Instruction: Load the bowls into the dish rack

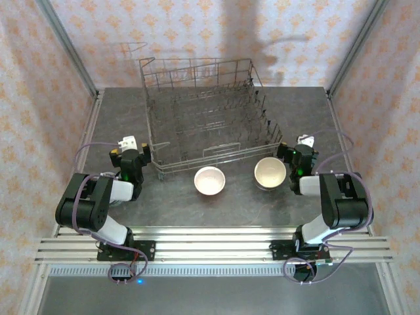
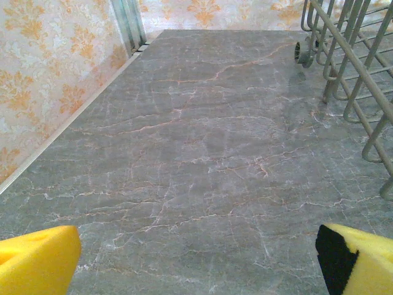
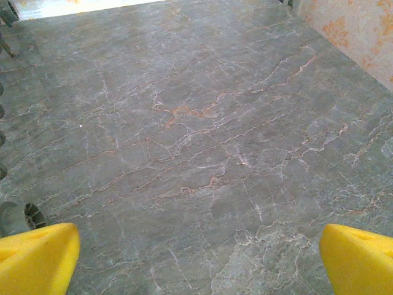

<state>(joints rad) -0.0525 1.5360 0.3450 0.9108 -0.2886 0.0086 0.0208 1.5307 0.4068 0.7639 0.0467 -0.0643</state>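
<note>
Both pincers gape wide and empty: the left gripper (image 2: pixel 198 261) sits off the dish rack's (image 1: pixel 200 73) left front corner, the right gripper (image 3: pixel 199 258) off its right front corner. A pinkish-white bowl (image 1: pixel 210 180) and a cream bowl (image 1: pixel 270 173) sit upright just in front of the bare rack. Loading looks unstarted; I'd guess the right arm must first turn inward and straddle the cream bowl's rim.

grey rack (image 1: pixel 197 73), cream bowl (image 1: pixel 270 172), perhaps pinkish bowl (image 1: pixel 210 180)

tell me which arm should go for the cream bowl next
Right, likely: the open right gripper sits just beside the cream bowl, while the left gripper is at the dish rack's left corner, beyond the pinkish bowl.
</note>
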